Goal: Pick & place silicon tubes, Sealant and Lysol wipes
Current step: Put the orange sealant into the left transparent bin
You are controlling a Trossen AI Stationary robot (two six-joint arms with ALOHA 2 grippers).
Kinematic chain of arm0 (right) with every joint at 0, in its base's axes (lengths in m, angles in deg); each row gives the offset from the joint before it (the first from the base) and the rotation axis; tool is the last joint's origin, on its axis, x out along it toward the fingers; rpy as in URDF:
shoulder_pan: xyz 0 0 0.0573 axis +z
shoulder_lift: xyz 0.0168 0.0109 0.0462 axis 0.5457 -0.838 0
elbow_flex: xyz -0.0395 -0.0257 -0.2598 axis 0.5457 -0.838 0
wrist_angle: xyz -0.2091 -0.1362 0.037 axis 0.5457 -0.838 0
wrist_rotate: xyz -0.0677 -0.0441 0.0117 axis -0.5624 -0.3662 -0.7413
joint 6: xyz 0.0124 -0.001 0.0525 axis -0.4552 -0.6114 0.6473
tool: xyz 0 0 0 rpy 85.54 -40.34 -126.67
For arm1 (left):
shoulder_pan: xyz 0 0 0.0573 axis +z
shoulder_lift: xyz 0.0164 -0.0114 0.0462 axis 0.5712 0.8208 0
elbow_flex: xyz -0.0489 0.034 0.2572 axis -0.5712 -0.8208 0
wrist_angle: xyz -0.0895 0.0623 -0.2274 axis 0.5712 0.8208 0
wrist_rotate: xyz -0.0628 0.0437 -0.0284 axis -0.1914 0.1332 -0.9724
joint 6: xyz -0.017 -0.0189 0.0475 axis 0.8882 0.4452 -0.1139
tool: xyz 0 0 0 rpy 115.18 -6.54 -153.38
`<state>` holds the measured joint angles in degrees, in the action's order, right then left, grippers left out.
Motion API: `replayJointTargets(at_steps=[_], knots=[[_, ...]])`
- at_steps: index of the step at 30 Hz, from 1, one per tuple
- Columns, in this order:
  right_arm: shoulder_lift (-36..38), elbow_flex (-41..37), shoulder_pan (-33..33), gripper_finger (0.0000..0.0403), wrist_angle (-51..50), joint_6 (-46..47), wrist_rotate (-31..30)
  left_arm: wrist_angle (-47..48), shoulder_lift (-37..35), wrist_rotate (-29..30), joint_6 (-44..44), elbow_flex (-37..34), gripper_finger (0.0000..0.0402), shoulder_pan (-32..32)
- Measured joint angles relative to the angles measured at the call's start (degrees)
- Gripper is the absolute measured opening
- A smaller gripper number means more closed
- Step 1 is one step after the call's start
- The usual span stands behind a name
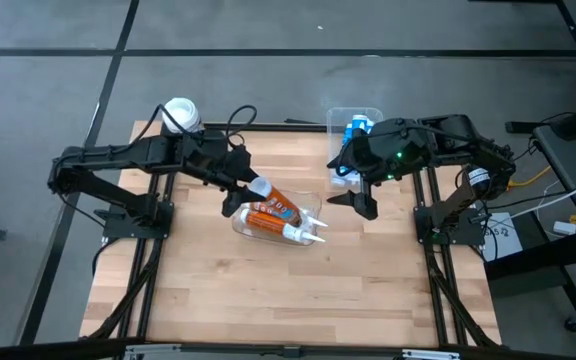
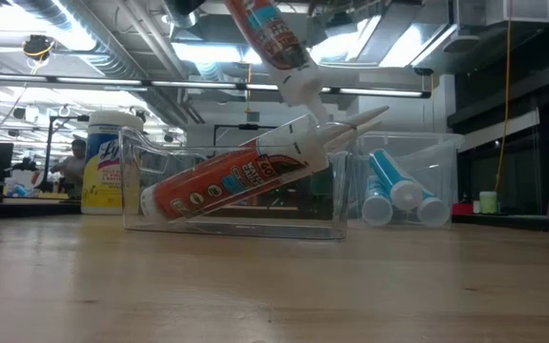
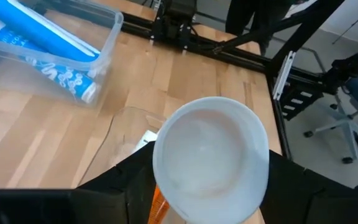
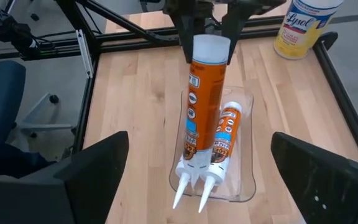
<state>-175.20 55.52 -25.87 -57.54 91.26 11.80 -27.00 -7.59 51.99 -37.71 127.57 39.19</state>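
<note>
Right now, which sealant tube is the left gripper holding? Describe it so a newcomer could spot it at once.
Start at the clear bin in the middle of the table. The held sealant tube hangs tilted above it, nozzle down, its flat end in the left gripper. Unlike the other orange tubes, which lie inside the bin, this one is up in the air.

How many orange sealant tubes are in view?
3: two sealant tubes lie in the clear bin mid-table; the other is held by the left gripper above that bin, nozzle down. One in the bin is partly hidden.
</note>
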Motion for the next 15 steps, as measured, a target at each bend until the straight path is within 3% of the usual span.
replayJointTargets(at_steps=[15], knots=[[0.0,0.0,0.0,0.0393,0.08,0.07,0.04,-6.43,-1.72,-0.4,1.47,-0.07,0.0215,-0.02]])
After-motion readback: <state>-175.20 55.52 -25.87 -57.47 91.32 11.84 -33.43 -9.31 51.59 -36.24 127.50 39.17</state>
